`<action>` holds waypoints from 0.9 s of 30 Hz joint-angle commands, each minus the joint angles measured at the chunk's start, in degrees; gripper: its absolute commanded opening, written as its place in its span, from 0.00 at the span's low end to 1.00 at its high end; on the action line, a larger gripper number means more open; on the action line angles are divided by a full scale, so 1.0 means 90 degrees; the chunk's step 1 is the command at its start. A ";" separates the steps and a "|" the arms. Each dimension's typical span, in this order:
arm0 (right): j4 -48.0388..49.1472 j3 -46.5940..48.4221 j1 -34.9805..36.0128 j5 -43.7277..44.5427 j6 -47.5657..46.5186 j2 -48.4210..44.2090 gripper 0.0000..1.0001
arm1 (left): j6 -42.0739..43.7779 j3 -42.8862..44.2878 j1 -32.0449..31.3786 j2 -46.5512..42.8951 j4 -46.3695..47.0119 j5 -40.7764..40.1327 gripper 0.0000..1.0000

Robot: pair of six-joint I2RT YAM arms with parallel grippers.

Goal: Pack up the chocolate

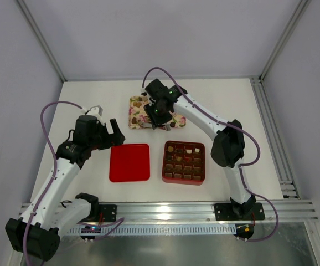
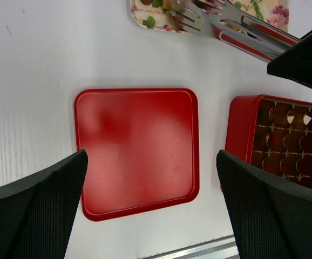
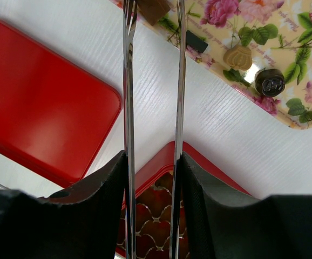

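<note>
Tongs [image 3: 128,108] held by right gripper [image 3: 152,162] bracket a chocolate [image 3: 153,9] at tray [image 3: 285,108] edge; box [image 1: 164,163] nearer, rightward; left gripper [image 2: 150,156] wide.

Table [image 1: 232,100]: tray [image 1: 137,111] at centre, toward the far edge. Nearer, side by side and apart: lid [image 1: 129,162] left, box [image 1: 184,179] right. Chocolate [image 3: 238,56] pieces lie on the tray; others sit in the box's far row. Tongs [image 3: 128,97] extend over the tray's near edge.
</note>
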 commanded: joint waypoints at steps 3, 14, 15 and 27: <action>-0.0003 0.0284 0.0046 -0.0049 -0.0074 0.0000 0.45 | 0.0038 0.0155 0.0034 -0.0007 0.0072 0.0018 1.00; -0.0061 0.0391 0.0046 -0.0117 -0.0084 0.0049 0.46 | 0.0038 0.0155 0.0034 -0.0006 0.0062 0.0027 1.00; -0.0071 0.0391 0.0046 -0.0127 -0.0074 0.0049 0.46 | 0.0029 0.0146 0.0034 0.0003 0.0062 0.0027 1.00; -0.0130 0.0411 0.0026 -0.0117 -0.0103 0.0205 0.45 | 0.0029 0.0155 0.0034 -0.0006 0.0043 0.0018 1.00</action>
